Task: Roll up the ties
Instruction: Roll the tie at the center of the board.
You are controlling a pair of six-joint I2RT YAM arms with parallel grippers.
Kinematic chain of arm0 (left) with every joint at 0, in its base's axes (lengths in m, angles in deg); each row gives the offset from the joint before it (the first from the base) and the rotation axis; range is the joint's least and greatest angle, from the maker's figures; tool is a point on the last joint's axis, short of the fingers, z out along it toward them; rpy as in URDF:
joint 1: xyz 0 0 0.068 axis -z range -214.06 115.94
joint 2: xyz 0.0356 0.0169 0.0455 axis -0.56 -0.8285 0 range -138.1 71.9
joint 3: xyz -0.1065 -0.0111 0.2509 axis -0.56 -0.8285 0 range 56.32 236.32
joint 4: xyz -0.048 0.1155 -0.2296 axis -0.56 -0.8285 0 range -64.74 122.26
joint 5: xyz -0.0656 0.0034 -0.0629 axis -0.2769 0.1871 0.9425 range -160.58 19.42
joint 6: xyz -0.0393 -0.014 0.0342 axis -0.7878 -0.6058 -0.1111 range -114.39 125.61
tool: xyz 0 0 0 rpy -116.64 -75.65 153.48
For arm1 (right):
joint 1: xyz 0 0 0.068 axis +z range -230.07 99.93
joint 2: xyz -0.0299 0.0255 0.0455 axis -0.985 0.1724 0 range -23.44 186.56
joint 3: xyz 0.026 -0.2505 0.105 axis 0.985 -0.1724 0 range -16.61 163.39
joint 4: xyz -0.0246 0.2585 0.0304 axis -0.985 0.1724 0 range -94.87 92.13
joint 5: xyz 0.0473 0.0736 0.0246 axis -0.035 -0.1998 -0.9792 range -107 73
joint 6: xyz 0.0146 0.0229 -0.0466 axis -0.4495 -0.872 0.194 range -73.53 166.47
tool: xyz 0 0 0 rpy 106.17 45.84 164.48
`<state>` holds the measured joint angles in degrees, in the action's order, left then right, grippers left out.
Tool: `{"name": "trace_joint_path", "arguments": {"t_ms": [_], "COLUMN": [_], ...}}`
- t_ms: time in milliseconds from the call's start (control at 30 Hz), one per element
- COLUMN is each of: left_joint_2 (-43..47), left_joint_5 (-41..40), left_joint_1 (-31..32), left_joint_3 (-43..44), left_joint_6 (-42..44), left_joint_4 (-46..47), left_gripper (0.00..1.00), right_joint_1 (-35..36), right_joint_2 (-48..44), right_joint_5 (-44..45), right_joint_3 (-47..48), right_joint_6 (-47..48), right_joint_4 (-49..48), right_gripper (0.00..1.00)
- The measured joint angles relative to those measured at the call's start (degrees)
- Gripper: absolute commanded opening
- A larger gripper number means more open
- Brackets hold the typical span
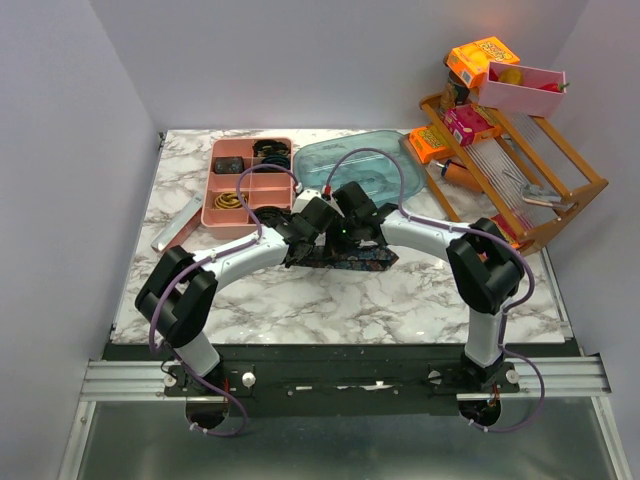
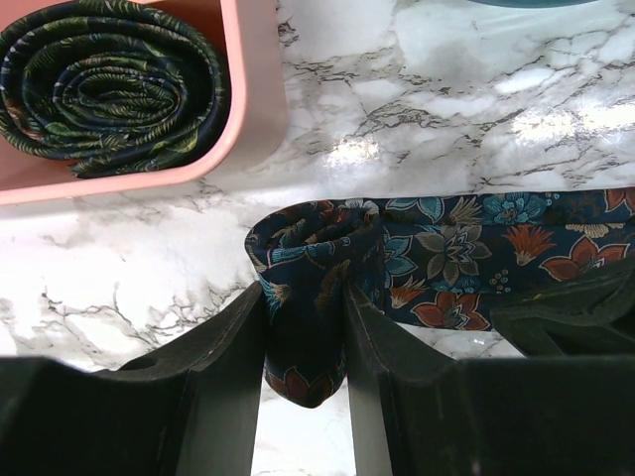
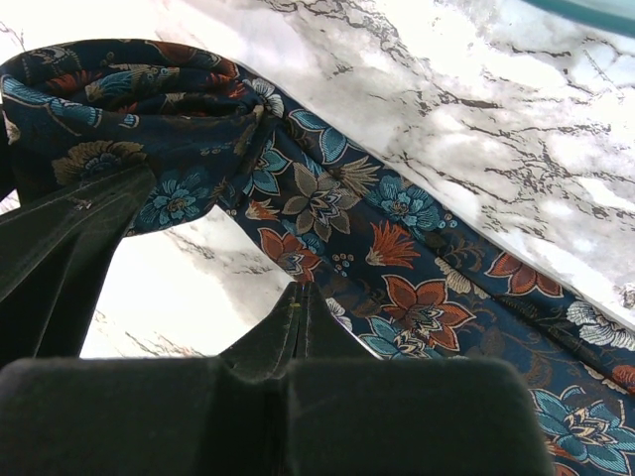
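Navy-black tie [image 2: 456, 258]: lies on the marble table [image 2: 446, 89] just in front of the pink tray [image 2: 253, 99]; one end is wound into a loose coil, and the rest runs flat to the right
Left gripper [image 2: 305, 317]: jaws at a middling gap, clamped on the coil from both sides, with fabric bulging out below the pads
Right gripper [image 3: 298, 302]: fingers pressed fully together and holding nothing; tips sit at the near edge of the flat stretch, and contact with the cloth cannot be confirmed
Step in hand: my reading is winding the coil along the flat length
Doing it well: keep the coil's edges square to the strip so it does not cone; turn a little at a time; let the shut fingers pin the flat part so it feeds taut and does not skid on the glossy marble; keep the squeeze light enough that the layers do not crush
Finished roll [image 2: 109, 89]: sits tight in a tray compartment, a fair target for firmness
Left wrist view only: the clamp on the coil and the tray's roll
Right wrist view only: the closed fingertips and the twist where coil meets strip
Top view only: both arms meeting mid-table over the tie [image 1: 345, 258], which they mostly hide; the teal lid [image 1: 360, 165] and wooden rack [image 1: 520, 180] lie beyond
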<state>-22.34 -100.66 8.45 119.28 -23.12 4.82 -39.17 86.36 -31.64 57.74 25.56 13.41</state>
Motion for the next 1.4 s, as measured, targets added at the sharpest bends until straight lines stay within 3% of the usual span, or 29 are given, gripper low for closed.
{"name": "trace_joint_path", "arguments": {"t_ms": [633, 800, 1400], "left_joint_2": [-0.3, -3.1, -8.6], "left_joint_5": [-0.3, -0.4, -5.2], "left_joint_1": [0.6, 1.2, 2.2], "left_joint_3": [-1.2, 1.0, 8.1], "left_joint_6": [-0.6, -0.8, 3.0], "left_joint_4": [4.3, 3.9, -1.5], "left_gripper": [0.44, 0.44, 0.42], "right_joint_1": [-0.4, -1.4, -2.9], "right_joint_2": [-2.2, -6.8, -6.8], "right_joint_5": [0.9, 3.4, 2.6], "right_joint_3": [-1.8, -6.0, -6.0], "right_joint_6": [-0.1, 0.4, 0.8], "right_joint_4": [0.0, -0.2, -1.9], "right_gripper": [0.01, 0.01, 0.01]}}
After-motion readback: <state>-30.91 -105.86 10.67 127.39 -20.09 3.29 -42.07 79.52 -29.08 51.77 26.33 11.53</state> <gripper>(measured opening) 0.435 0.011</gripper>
